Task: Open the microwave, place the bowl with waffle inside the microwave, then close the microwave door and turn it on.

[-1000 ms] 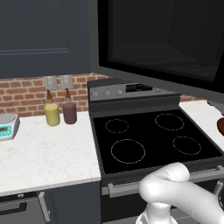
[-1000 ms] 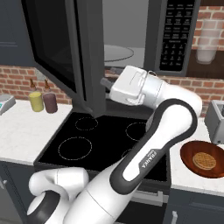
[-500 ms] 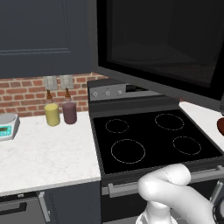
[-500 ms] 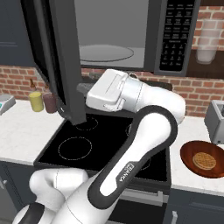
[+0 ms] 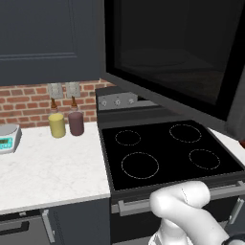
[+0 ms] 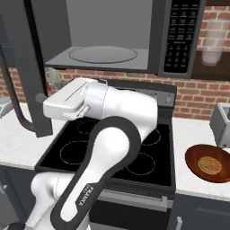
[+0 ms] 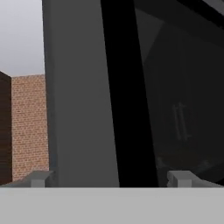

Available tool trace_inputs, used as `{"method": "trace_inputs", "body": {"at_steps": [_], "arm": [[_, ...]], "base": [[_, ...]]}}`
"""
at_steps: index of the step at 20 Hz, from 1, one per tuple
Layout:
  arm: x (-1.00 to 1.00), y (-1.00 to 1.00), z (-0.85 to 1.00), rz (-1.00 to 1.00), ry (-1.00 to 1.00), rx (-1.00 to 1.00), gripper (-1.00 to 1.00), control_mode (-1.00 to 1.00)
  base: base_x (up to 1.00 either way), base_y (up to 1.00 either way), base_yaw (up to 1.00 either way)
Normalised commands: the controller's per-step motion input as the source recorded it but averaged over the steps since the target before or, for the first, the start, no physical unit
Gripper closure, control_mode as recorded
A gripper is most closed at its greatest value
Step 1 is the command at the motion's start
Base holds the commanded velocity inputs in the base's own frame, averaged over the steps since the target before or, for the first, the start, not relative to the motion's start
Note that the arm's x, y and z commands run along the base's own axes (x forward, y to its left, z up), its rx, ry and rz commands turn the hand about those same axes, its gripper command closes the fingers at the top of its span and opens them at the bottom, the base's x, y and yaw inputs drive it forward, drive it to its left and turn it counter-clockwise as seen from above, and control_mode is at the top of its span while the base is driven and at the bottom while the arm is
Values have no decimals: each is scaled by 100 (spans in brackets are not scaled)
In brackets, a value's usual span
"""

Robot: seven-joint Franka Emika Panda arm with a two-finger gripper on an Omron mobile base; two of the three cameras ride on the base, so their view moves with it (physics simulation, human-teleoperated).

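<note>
Showing the bowl (image 6: 209, 163) is the right base view; end effector (image 7: 111, 178) spread wide.

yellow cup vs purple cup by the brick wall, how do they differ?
Colour: the yellow cup is pale yellow, the purple cup dark maroon-purple. Place: the yellow cup stands farther from the stove, the purple cup between it and the stove. Shared: both upright on the white counter below the wall outlets, side by side, alike in size and shape.
</note>
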Motion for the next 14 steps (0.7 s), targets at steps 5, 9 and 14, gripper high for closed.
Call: {"method": "trace_inputs", "body": {"at_steps": [5,9,14], "arm": [[7,100,-2,0,10,-8,-100,-100],[9,100,0,0,12,-8,-100,-100],[10,99,0,0,8,-7,-100,-100]], "base": [[0,0,0],[0,0,0],[0,0,0]]}}
